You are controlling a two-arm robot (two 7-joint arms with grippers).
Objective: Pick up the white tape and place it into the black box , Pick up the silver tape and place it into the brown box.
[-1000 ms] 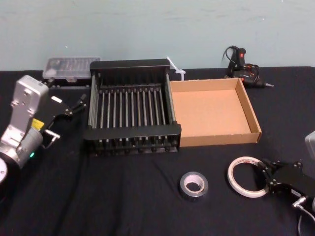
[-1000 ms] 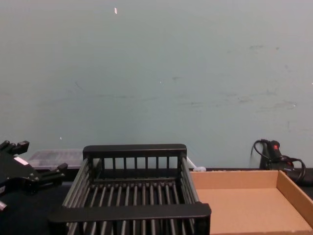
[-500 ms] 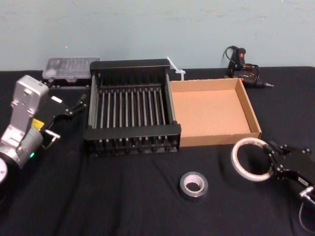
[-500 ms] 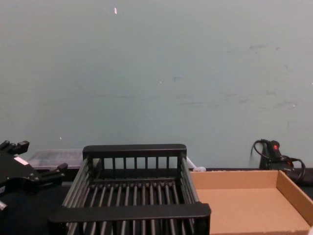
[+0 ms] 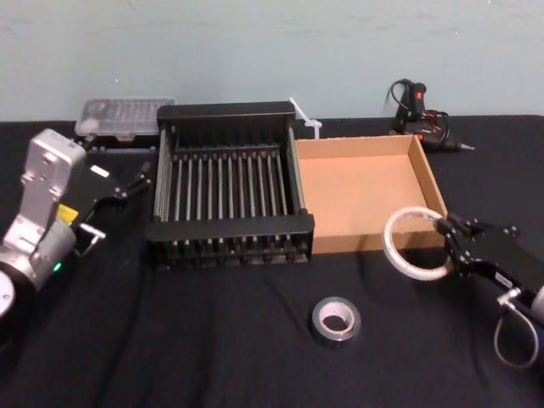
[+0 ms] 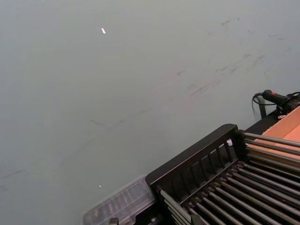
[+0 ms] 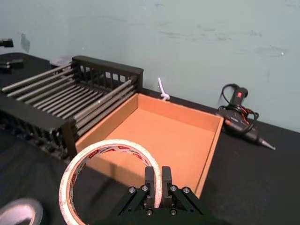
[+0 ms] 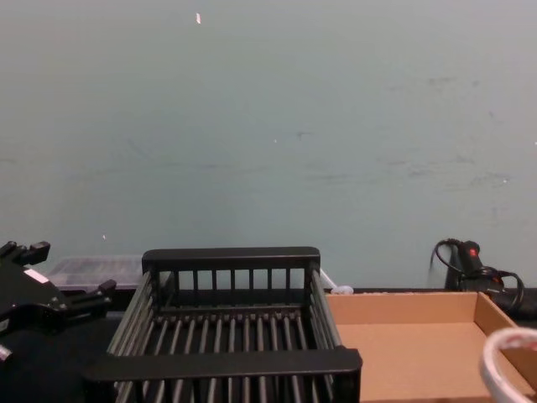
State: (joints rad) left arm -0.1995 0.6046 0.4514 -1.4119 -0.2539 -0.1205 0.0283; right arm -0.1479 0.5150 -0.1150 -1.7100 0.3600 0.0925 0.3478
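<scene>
The white tape (image 5: 416, 253) is up off the surface now, clamped in the right end effector (image 5: 448, 246) at lower right, drifting up and back toward the brown box (image 5: 431, 180). Silver tape (image 5: 335, 319) waits, bottom centre.

Two tape rolls are showing: one white tape (image 5: 416, 244) and one silver tape (image 5: 335, 320). Two boxes are sitting side by side on the surface (image 5: 212, 340): one black box (image 5: 228, 192) and one brown box (image 5: 365, 194). One clear plastic case (image 5: 121, 116) and one glue gun (image 5: 421, 113) are lying at the back. Two tools are showing: the left tool (image 5: 136, 183) and the right tool (image 5: 452, 242).
</scene>
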